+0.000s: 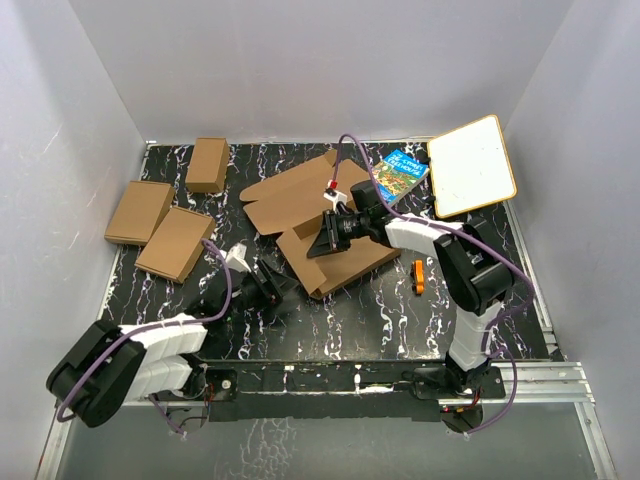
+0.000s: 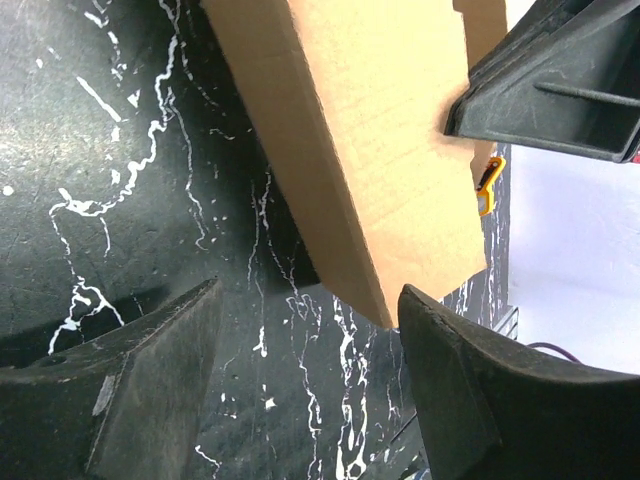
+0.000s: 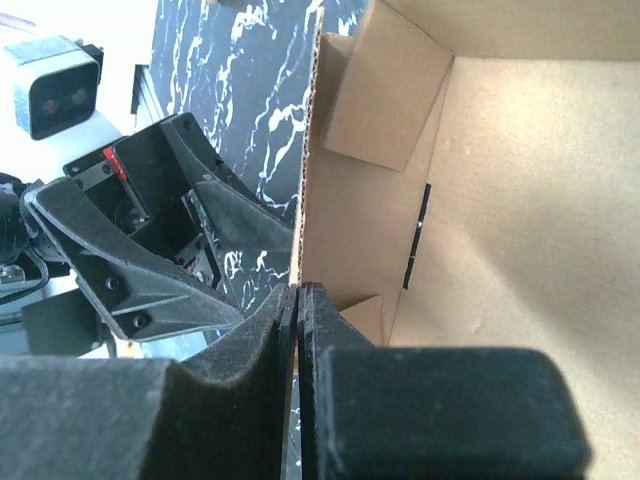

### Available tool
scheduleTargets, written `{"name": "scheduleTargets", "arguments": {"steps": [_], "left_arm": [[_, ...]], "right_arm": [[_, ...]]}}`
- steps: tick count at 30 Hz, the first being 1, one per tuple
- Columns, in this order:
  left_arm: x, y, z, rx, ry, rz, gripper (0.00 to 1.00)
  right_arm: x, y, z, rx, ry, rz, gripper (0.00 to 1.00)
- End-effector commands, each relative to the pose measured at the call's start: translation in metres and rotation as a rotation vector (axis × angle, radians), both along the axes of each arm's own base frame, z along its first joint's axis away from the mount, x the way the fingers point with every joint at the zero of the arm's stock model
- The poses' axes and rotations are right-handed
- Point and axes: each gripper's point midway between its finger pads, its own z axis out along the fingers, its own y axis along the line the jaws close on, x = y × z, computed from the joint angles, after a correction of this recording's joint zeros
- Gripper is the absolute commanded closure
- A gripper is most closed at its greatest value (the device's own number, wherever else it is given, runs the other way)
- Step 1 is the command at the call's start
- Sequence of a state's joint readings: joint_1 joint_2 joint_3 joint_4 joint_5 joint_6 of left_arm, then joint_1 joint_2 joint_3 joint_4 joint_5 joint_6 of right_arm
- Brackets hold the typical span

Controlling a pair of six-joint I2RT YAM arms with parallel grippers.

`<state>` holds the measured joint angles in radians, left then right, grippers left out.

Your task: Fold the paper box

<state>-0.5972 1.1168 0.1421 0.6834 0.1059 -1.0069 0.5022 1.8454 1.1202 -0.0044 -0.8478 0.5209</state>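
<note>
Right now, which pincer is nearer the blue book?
Right. The right pincer is shut on the paper box wall, a little near-left of the blue book; the left pincer, open, sits at the box's near corner, farther off.

The left tool [image 2: 310, 300] stands wide, arm seemingly low; the right tool [image 3: 298, 300] is pinched shut.

A black tabletop veined with white [image 1: 380, 320] sits inside plain white walls [image 1: 300, 60]. Three small folded brown cardboard boxes lie at its left: one near the far edge [image 1: 208, 164], and two side by side closer in, the outer one [image 1: 138, 212] over the table's left edge, the inner one [image 1: 176, 243] just beside it. At the far right a blue illustrated book [image 1: 402, 172] lies just beside a tilted white board with a light wooden rim [image 1: 472, 165], and a small orange object [image 1: 419, 277] lies alone right of centre.
</note>
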Motion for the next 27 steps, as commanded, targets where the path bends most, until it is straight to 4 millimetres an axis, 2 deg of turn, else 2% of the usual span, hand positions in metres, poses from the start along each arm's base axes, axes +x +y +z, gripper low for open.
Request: {"name": "scheduleTargets", "arguments": {"steps": [1,11,16,27], "left_arm": [[0.016,-0.011,0.017,-0.057,-0.024,0.011,0.31],[0.041,-0.036,0.027,-0.110,-0.019,-0.010,0.30],[0.050,-0.040,0.006,-0.057,0.093,0.019,0.29],[0.060,-0.036,-0.020,0.103,0.243,0.086,0.31]], "right_arm": [[0.014,-0.003,0.003,0.052,0.005,0.003,0.92],[0.022,-0.016,-0.004,0.090,0.083,-0.005,0.92],[0.026,-0.021,-0.010,0.090,0.106,-0.017,0.92],[0.037,-0.034,-0.036,0.021,0.131,-0.078,0.87]]}}
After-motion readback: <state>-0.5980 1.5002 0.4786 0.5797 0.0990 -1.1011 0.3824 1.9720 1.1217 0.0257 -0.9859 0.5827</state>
